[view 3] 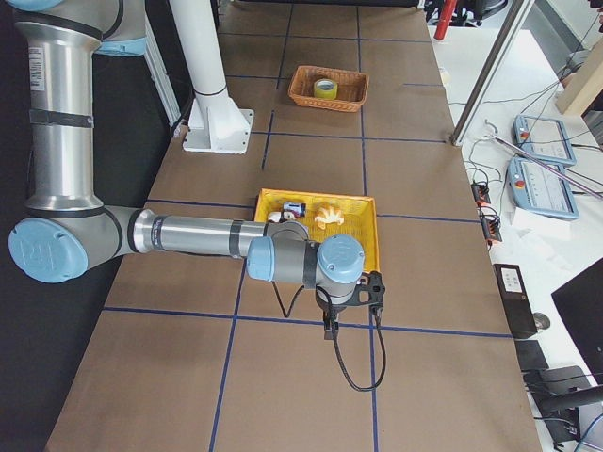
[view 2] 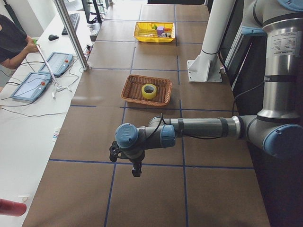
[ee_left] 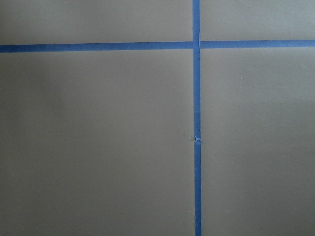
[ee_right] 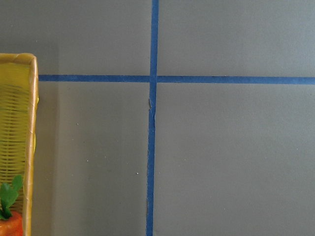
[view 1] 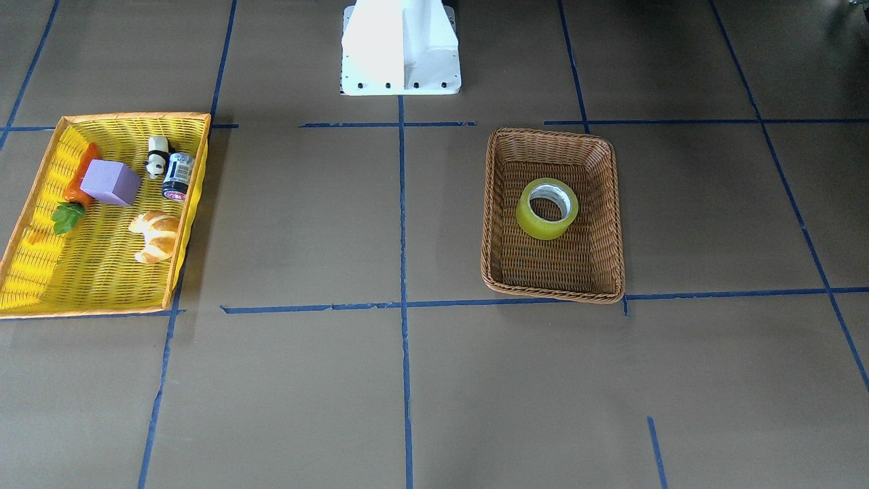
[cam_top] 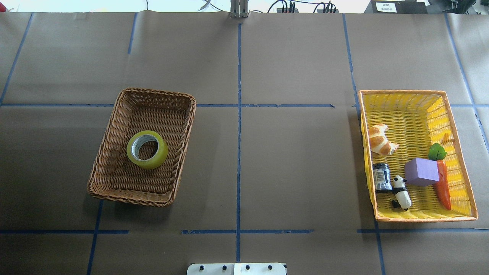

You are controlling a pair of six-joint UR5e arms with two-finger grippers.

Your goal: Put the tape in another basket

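The tape (view 1: 547,208), a yellow translucent roll with a grey-white core, lies flat in the middle of the brown wicker basket (view 1: 551,292); both also show in the overhead view, the tape (cam_top: 147,149) inside the basket (cam_top: 130,198). My left gripper (view 2: 136,170) shows only in the exterior left view, hanging over bare table well short of the basket (view 2: 128,92); it is open. My right gripper (view 3: 330,328) shows only in the exterior right view, just past the yellow basket (view 3: 316,195); it is open too. Neither wrist view shows fingers.
The larger yellow basket with an orange rim (cam_top: 424,219) holds a purple cube (cam_top: 421,172), a carrot (cam_top: 443,187), a croissant (cam_top: 380,139), a panda figure (cam_top: 402,193) and a small dark jar (cam_top: 381,177). Blue tape lines cross the brown table. The white robot base (view 1: 400,47) stands at the back.
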